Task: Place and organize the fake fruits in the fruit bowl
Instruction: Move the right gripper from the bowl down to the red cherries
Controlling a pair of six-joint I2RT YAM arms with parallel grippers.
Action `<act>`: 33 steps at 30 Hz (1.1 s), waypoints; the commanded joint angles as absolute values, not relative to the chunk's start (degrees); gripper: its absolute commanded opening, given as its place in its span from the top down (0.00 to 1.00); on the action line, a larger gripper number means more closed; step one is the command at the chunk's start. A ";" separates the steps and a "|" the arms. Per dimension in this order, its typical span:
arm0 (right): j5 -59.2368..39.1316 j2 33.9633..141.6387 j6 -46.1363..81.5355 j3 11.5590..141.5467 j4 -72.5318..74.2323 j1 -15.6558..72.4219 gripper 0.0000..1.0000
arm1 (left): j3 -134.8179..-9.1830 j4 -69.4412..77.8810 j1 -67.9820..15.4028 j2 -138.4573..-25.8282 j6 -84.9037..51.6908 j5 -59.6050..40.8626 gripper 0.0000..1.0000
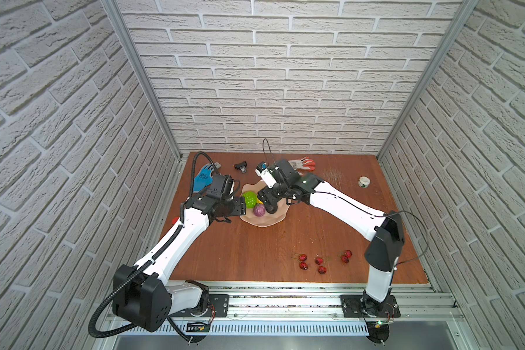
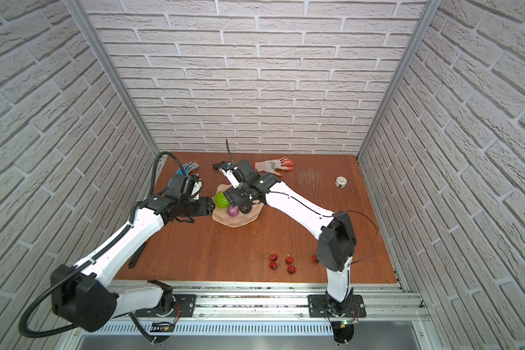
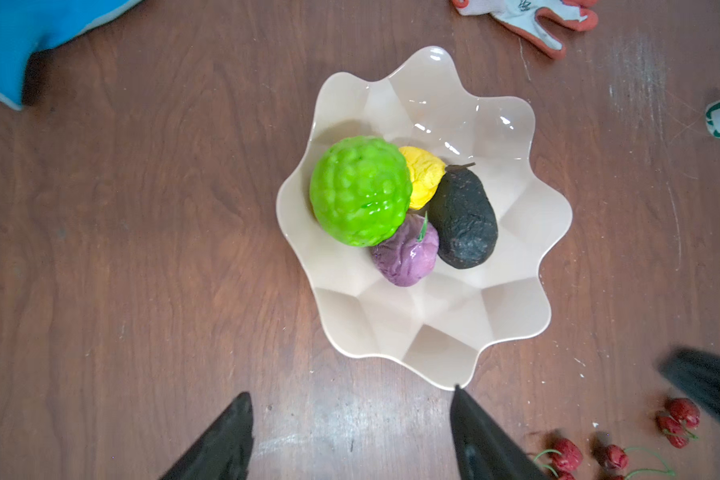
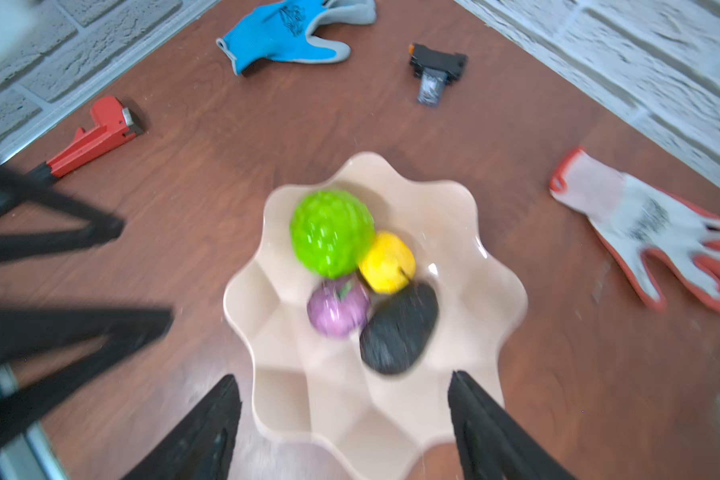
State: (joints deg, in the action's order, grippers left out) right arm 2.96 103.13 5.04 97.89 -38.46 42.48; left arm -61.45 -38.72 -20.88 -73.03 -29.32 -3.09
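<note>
The pale peach fruit bowl with a wavy rim stands at the back middle of the table. In it lie the bumpy green ball, a yellow fruit, a purple fruit and the dark avocado, all touching. Several red stemmed berries lie on the wood at the front right. My left gripper hangs open and empty above the table just beside the bowl's rim. My right gripper is open and empty over the bowl's edge, with the avocado just beyond its fingertips.
A blue glove, a red pipe wrench and a small black device lie behind and left of the bowl. An orange-white glove lies at the back right. A white tape roll is farther right.
</note>
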 commanded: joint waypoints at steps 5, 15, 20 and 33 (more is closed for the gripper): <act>7.58 84.46 13.57 81.14 -46.91 42.41 0.29 | -61.99 -34.25 -20.64 -75.96 -29.33 -6.75 0.26; 4.52 71.98 26.90 66.07 -56.88 43.83 0.36 | -58.93 -31.73 -21.12 -75.82 -31.51 -8.00 0.26; 0.66 67.96 32.96 55.17 -54.15 45.98 0.36 | -55.90 -31.32 -21.51 -74.62 -32.20 -7.65 0.26; -9.43 71.75 35.68 43.29 -37.22 46.67 0.39 | -51.33 -31.15 -21.98 -72.43 -34.23 -6.70 0.26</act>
State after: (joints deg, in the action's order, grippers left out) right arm -6.52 70.65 34.50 43.94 -43.33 46.26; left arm -52.27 -32.36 -21.58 -74.08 -33.39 -7.35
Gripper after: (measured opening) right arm 0.611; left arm 0.736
